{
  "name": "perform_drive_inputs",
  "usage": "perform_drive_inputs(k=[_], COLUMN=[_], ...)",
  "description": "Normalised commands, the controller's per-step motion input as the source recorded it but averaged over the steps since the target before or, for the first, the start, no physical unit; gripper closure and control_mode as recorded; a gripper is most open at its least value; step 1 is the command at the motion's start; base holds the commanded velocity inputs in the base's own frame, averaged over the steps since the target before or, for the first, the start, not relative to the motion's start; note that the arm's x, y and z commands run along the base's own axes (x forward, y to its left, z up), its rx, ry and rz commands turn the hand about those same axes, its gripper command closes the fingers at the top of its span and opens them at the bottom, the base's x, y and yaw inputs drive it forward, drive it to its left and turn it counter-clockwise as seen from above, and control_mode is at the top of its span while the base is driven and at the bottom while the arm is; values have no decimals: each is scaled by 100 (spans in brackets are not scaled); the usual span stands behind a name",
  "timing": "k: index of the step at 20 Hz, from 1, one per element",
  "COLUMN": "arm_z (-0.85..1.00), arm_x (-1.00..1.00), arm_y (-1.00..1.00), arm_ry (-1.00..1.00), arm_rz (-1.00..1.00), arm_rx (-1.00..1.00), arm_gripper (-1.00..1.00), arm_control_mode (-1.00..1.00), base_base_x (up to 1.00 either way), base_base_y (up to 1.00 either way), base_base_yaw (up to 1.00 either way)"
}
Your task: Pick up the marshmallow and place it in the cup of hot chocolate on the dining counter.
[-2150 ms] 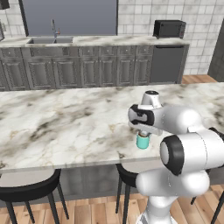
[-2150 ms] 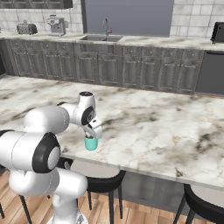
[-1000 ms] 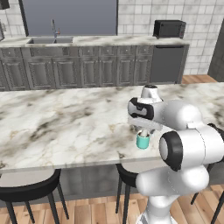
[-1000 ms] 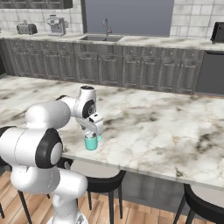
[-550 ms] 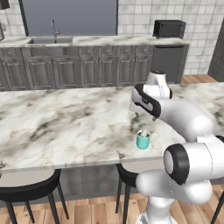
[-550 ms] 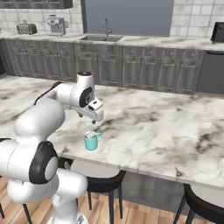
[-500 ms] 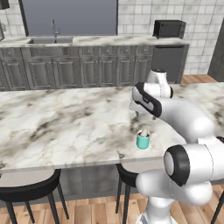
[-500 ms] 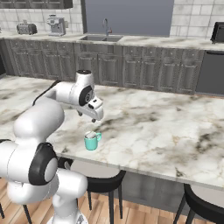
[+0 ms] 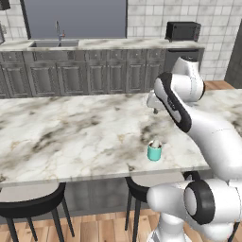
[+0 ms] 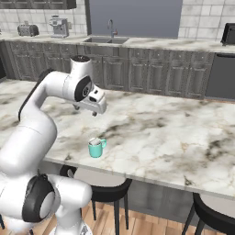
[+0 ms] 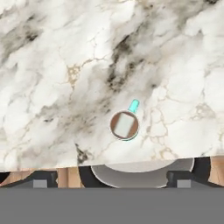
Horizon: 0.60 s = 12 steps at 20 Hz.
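The teal cup of hot chocolate [image 9: 154, 153] [image 10: 95, 149] stands near the front edge of the marble dining counter [image 9: 71, 137] [image 10: 174, 137]. In it sits the white marshmallow [image 9: 154, 143] [image 10: 95, 141], its top poking above the rim. From above, the hand view shows the marshmallow [image 11: 124, 124] lying on the brown drink in the cup [image 11: 133, 106], which has a small teal handle. My gripper [image 9: 155, 111] [image 10: 93, 112] hangs open well above the cup, a little behind it, with nothing between its widely spread fingertips.
Dark stools [image 9: 33, 204] [image 10: 108, 190] stand under the counter's front edge, and one seat [image 11: 142, 168] lies just below the cup. A grey cabinet counter with a sink [image 9: 53, 44], a toaster [image 9: 183, 31] and a coffee machine [image 10: 59, 26] runs along the back wall.
My gripper has risen from just over the cup and drawn back from it. The marshmallow stays in the cup, which has not moved.
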Motion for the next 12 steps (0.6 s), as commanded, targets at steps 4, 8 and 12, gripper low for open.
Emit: perform_drive_inputs(k=[4, 8, 12], arm_z=[30, 27, 53], arm_x=[-100, -98, -67], arm_y=[-12, -1, 0], arm_ry=[-20, -28, -35], arm_rz=[12, 10, 9], arm_rx=[0, 0, 0], arm_gripper=[-100, -100, -100], arm_control_mode=[-100, -100, -100], base_base_x=[0, 0, 0], base_base_y=[0, 0, 0], base_base_yaw=[0, 0, 0])
